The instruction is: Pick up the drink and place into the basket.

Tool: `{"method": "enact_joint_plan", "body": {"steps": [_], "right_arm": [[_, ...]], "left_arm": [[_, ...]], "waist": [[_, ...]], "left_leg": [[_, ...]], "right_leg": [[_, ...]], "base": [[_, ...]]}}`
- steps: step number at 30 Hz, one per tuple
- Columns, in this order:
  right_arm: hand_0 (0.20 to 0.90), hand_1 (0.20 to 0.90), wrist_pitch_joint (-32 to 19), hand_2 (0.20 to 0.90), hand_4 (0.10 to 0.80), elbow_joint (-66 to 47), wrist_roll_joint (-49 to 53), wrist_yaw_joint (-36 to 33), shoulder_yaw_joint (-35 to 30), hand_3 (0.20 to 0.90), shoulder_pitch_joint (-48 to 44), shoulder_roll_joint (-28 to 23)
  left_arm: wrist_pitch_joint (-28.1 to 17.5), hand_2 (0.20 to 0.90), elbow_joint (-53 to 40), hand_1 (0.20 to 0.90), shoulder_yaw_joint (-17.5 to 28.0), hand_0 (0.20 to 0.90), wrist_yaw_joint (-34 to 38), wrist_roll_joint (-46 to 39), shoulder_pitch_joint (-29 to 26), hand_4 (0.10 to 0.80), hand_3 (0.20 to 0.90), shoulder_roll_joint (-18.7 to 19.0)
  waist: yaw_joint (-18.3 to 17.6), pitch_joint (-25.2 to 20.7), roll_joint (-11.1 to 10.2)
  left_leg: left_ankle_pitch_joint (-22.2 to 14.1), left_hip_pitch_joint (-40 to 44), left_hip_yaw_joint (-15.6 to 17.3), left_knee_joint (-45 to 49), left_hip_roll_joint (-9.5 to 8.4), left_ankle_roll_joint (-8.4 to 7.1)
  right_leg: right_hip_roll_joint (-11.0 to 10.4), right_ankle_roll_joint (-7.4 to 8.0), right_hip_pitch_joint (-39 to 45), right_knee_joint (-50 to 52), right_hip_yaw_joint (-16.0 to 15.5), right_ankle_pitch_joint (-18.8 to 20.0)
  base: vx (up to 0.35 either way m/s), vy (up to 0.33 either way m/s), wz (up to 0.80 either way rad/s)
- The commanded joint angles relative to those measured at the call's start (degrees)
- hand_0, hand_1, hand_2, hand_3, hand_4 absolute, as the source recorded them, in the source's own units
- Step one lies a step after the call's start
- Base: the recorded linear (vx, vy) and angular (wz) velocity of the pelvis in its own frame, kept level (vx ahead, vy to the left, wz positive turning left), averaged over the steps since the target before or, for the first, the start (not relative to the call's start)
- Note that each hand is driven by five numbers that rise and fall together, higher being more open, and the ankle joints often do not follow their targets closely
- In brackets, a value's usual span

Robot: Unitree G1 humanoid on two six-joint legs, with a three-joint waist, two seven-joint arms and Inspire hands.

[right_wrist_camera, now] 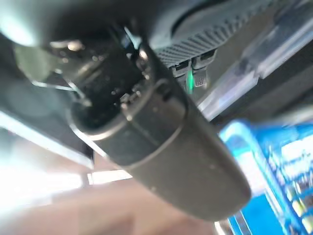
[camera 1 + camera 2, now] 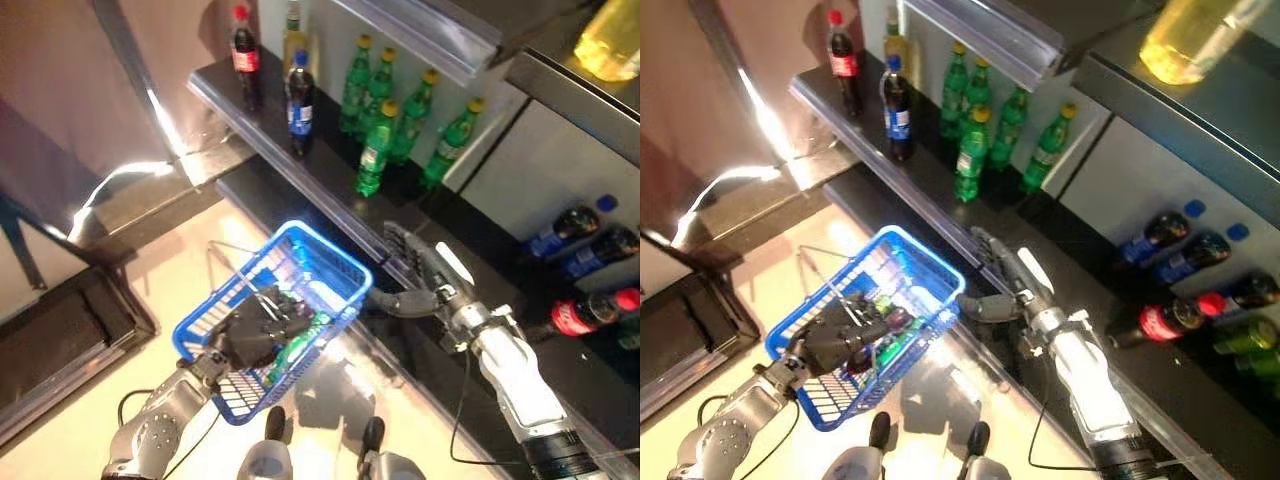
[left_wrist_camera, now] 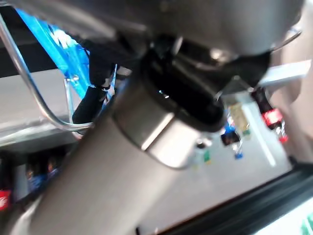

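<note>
A green plastic drink bottle (image 2: 298, 345) lies inside the blue plastic mesh basket (image 2: 330, 262), just beside the left hand (image 2: 250, 335), whose fingers curl over the basket's wire handle. Just beside the basket, the right hand (image 2: 425, 270) holds its fingers straight and empty. The bottle is mostly visible.

Basket (image 2: 330, 262) sits before the shelf (image 2: 262, 115) bearing bottles (image 2: 385, 120).
</note>
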Motion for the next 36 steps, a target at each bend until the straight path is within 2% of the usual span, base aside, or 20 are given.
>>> {"method": "enact_joint_plan", "body": {"steps": [1,4,11,16,25,31,36], "right_arm": [[0.900,0.900,-8.3,0.900,0.800,2.1,5.9,-2.5,-2.1,0.900,2.5,-2.2],[0.900,0.900,-9.8,0.900,0.800,4.6,6.8,-3.5,-6.8,0.900,5.3,-0.8],[0.900,0.900,-10.4,0.900,0.800,9.3,8.9,-7.5,-12.4,0.900,7.9,1.4],[0.900,0.900,-11.1,0.900,0.800,12.6,8.7,-10.1,-14.0,0.900,8.6,2.8],[0.900,0.900,-11.5,0.900,0.800,23.0,15.2,-13.1,-16.6,0.900,8.7,3.6],[0.900,0.900,-12.5,0.900,0.800,36.4,19.1,-13.9,-16.9,0.900,8.5,3.7],[0.900,0.900,-13.6,0.900,0.800,49.4,19.6,-10.7,-17.6,0.900,8.4,4.0]], "left_arm": [[-17.1,0.300,-10.3,0.300,5.8,0.300,-9.4,-11.5,-9.7,0.100,0.200,-3.9],[-17.9,0.300,-4.7,0.300,7.2,0.300,-8.5,-10.6,-8.9,0.100,0.200,-4.6],[-19.7,0.300,6.3,0.300,10.2,0.300,-4.8,-8.0,-8.4,0.100,0.200,-5.1],[-20.8,0.300,13.6,0.300,12.3,0.300,-3.9,-6.2,-8.1,0.100,0.200,-5.4],[-22.3,0.300,30.6,0.300,15.1,0.300,-3.4,-3.1,-9.3,0.100,0.200,-4.4],[-21.8,0.300,39.1,0.300,13.8,0.300,-0.1,-2.2,-9.9,0.100,0.200,-3.3],[-20.9,0.300,45.9,0.300,12.5,0.300,1.7,-1.4,-9.8,0.100,0.200,-3.1]], "waist": [[-1.2,-16.3,3.0],[-2.8,-16.4,3.2],[-5.5,-16.2,3.3],[-6.8,-16.2,3.5],[-8.3,-16.5,4.1],[-9.0,-16.8,4.3],[-8.9,-16.8,4.5]], "left_leg": [[-0.8,0.3,2.8,-0.2,0.87,0.60],[-1.0,0.5,3.5,-0.2,1.12,0.48],[-1.4,1.2,5.1,-0.2,1.41,0.53],[-1.6,1.6,5.8,-0.2,1.35,0.67],[-2.3,2.4,7.3,-0.2,1.01,0.88],[-2.6,2.6,8.0,-0.2,1.06,0.74],[-2.7,2.8,8.0,-0.2,1.08,0.88]], "right_leg": [[-1.8,2.17,4.2,0.4,-1.0,-1.0],[-1.6,2.19,4.0,0.3,-0.2,-0.6],[-1.3,2.16,3.5,0.3,1.8,0.1],[-1.0,1.98,3.2,0.3,3.2,0.1],[-0.7,1.90,2.9,0.4,4.5,0.0],[-0.5,1.84,2.7,0.4,5.5,0.0],[-0.3,1.72,2.7,0.5,5.9,0.0]], "base": [[0.005,-0.010,-0.20],[0.005,-0.020,-0.10],[-0.012,-0.038,-0.08],[-0.016,-0.017,-0.17],[-0.009,-0.008,-0.20],[-0.004,0.002,-0.10],[-0.001,0.000,-0.01]]}}
